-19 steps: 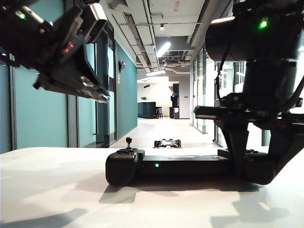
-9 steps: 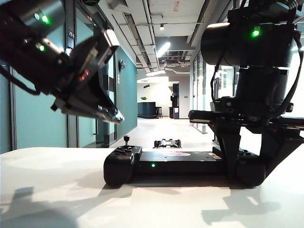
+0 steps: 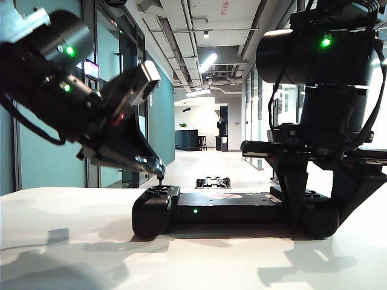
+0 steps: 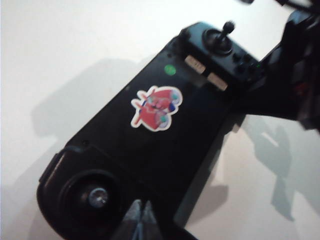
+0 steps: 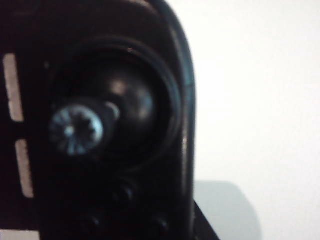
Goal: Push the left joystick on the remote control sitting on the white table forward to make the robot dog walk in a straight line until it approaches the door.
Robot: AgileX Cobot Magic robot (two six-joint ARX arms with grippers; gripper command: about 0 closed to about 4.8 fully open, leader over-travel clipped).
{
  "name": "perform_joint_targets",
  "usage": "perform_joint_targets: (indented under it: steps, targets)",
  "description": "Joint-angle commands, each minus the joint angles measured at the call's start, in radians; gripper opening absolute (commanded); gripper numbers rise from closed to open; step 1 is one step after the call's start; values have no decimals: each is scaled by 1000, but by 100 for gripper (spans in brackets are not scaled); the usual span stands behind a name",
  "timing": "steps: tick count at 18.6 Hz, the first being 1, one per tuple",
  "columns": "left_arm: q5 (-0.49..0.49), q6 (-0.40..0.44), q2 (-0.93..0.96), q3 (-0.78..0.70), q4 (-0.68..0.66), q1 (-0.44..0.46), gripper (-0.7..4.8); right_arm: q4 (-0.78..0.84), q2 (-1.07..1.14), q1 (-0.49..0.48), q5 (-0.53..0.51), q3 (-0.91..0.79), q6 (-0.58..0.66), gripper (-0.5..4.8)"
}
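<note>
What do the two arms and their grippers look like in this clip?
Both arms are black with bulky rounded housings, small green indicator lights and thin black cables. The left gripper tapers to a narrow tip behind a pale block with a red mark. The right gripper has two thick angular black fingers.

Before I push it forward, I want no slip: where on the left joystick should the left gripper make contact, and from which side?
Take the left joystick at its small rounded knob, coming from above and from the near side of the remote control, as the left gripper is angled now. The stick is thin and upright, so the knob is the only real purchase. The right gripper straddles the other end, likely steadying it.
</note>
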Motion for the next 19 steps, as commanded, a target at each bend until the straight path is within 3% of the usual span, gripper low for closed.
perform_joint_targets:
  steps: [1, 19]
  targets:
    - [7, 4, 39, 0, 49, -1, -5, -18, 5, 1, -17, -4, -5, 146]
    - [-28, 4, 105, 1, 160, 0, -5, -19, 6, 1, -40, -4, -5, 146]
